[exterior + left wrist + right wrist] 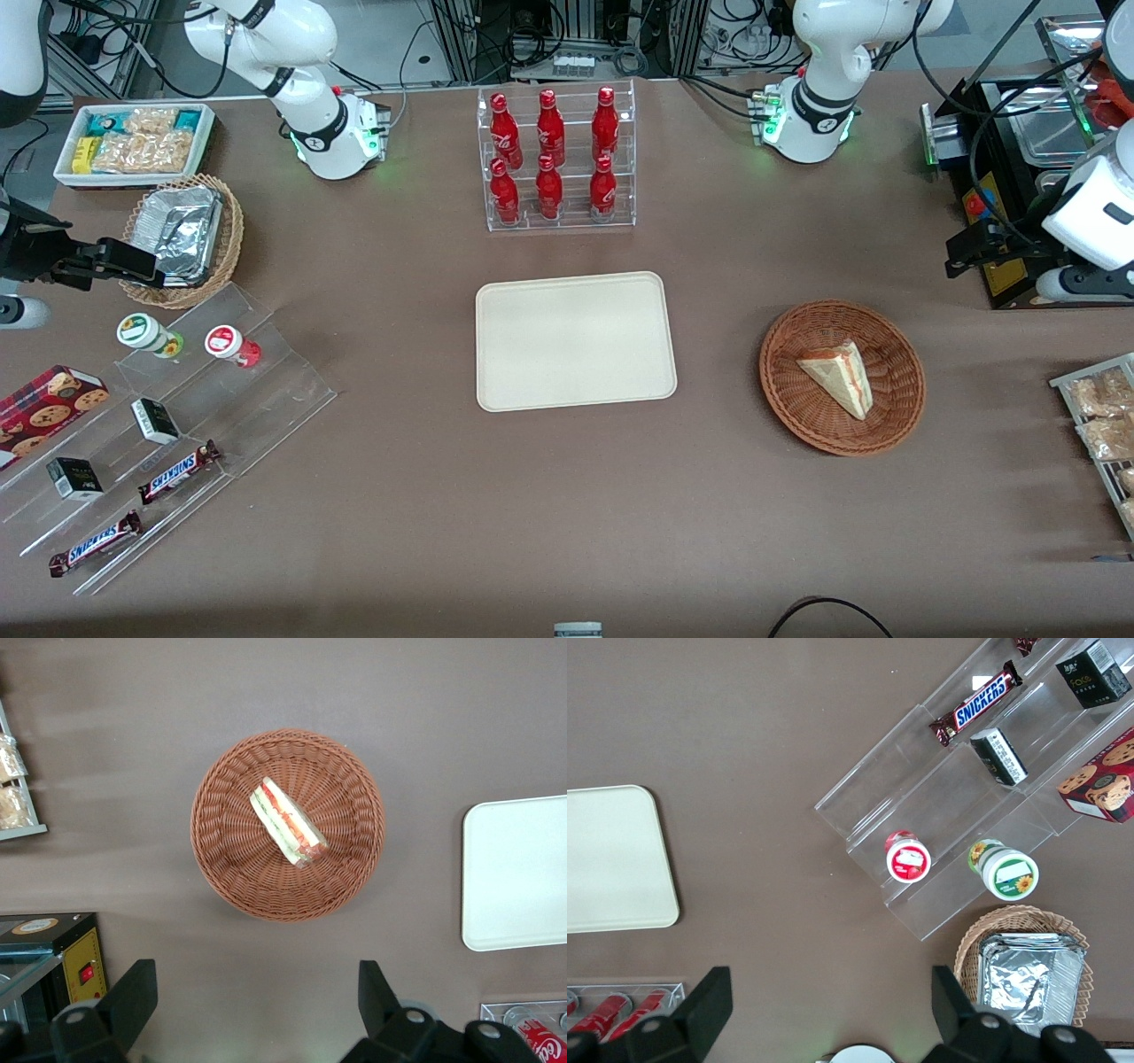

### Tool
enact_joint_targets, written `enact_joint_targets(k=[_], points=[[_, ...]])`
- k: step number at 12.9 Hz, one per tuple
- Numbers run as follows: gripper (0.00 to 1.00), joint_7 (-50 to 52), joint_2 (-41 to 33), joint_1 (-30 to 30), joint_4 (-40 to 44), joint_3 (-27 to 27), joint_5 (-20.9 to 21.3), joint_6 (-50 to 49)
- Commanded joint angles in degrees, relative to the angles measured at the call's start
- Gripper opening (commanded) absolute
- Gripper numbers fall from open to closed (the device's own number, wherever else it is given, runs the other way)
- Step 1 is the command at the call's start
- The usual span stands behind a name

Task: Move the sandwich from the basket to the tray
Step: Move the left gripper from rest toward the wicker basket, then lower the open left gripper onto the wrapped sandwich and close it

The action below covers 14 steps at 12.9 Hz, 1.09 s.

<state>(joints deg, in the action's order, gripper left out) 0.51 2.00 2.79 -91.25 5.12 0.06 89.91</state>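
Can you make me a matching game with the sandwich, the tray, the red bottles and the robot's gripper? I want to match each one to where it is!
Things:
1. sandwich
2. tray
3. red bottles
4. gripper

Places:
A. standing in a clear rack
B. lying in the round brown basket
C. hanging open in the air, holding nothing, toward the working arm's end of the table
D. flat on the table with nothing on it, between the rack and the front camera

Pairs: 1-B, 2-D, 3-A, 4-C
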Motion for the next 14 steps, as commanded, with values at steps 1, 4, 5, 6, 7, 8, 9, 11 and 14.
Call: enact_joint_targets(k=[1, 4, 5, 6, 7, 8, 9, 11, 14], points=[[1.0, 0.4, 1.9, -1.0, -3.6, -0.7, 0.9, 4.3], [1.0, 5.4, 1.4, -0.9, -11.8, -0.7, 0.7, 13.9], [1.0, 8.5, 1.5, -0.9, -14.5, -0.7, 0.6, 17.6], [1.0, 13.1, 1.4, -0.9, -17.6, -0.7, 0.2, 21.8], [1.0, 18.1, 1.7, -1.0, -20.1, -0.6, -0.2, 25.8], [1.0, 22.0, 2.2, -1.0, -21.8, -0.3, -0.2, 28.8], [1.0, 25.2, 3.1, -1.0, -23.1, 0.2, -0.2, 30.9], [1.0, 28.9, 4.3, -1.0, -26.2, 1.1, -0.1, 35.7], [1.0, 31.7, 5.5, -1.0, -33.2, 1.7, -0.1, 45.7]])
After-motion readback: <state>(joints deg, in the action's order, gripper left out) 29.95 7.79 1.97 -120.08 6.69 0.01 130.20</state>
